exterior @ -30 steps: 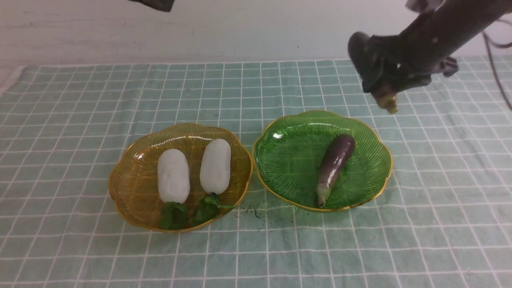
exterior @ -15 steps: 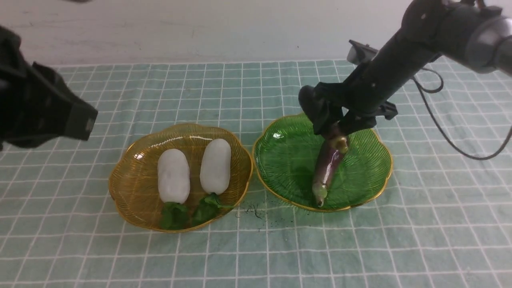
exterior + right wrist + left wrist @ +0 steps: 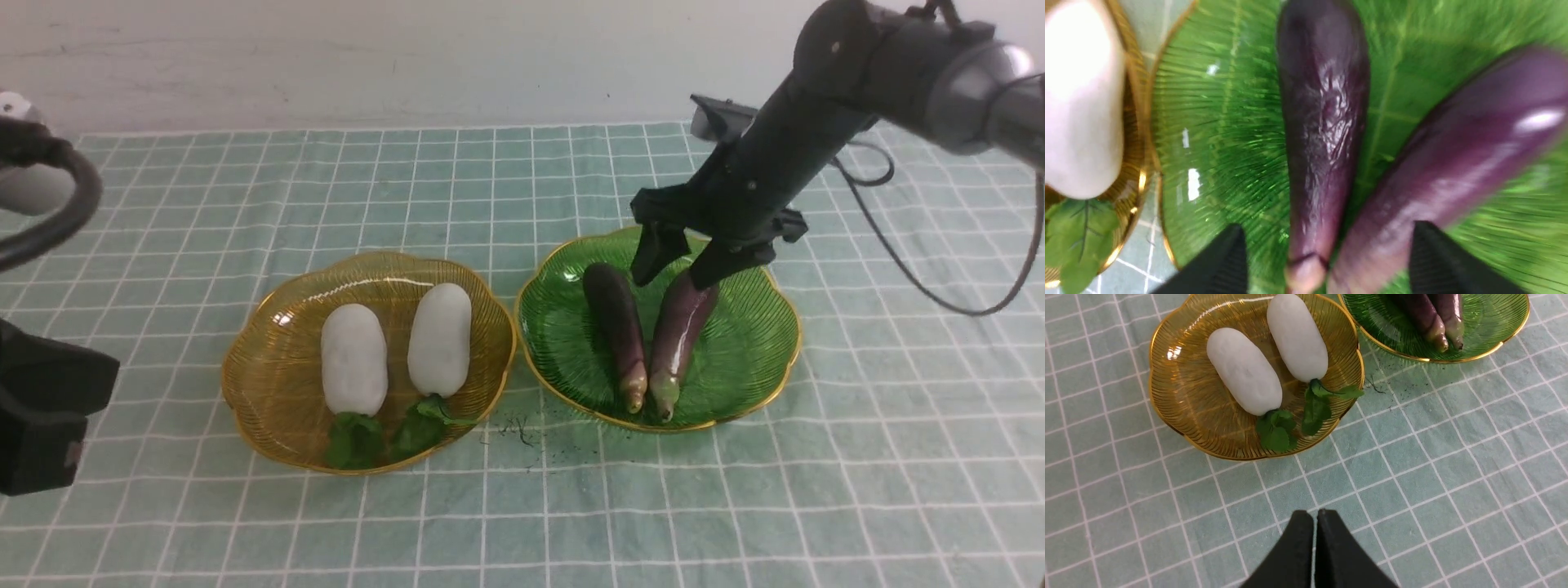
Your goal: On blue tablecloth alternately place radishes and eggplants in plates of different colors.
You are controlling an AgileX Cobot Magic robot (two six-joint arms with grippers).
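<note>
Two white radishes (image 3: 353,359) (image 3: 440,339) lie side by side in the amber plate (image 3: 269,367); they also show in the left wrist view (image 3: 1244,370) (image 3: 1297,336). Two purple eggplants (image 3: 618,327) (image 3: 679,327) lie side by side in the green plate (image 3: 751,343) on the blue tablecloth (image 3: 522,506). My right gripper (image 3: 682,269) is open just above the eggplants' far ends, holding nothing; in the right wrist view its fingertips (image 3: 1224,261) flank both eggplants (image 3: 1323,122) (image 3: 1453,163). My left gripper (image 3: 1314,516) is shut and empty, above the cloth on the near side of the amber plate.
Dark crumbs (image 3: 522,433) lie on the cloth between the plates' front edges. The left arm's body (image 3: 41,408) fills the left edge of the front view. A pale wall (image 3: 408,57) runs behind the table.
The right gripper lowered over the green plate, opened and let go of the second eggplant, which now lies beside the first. The left arm dropped lower at the left edge.
</note>
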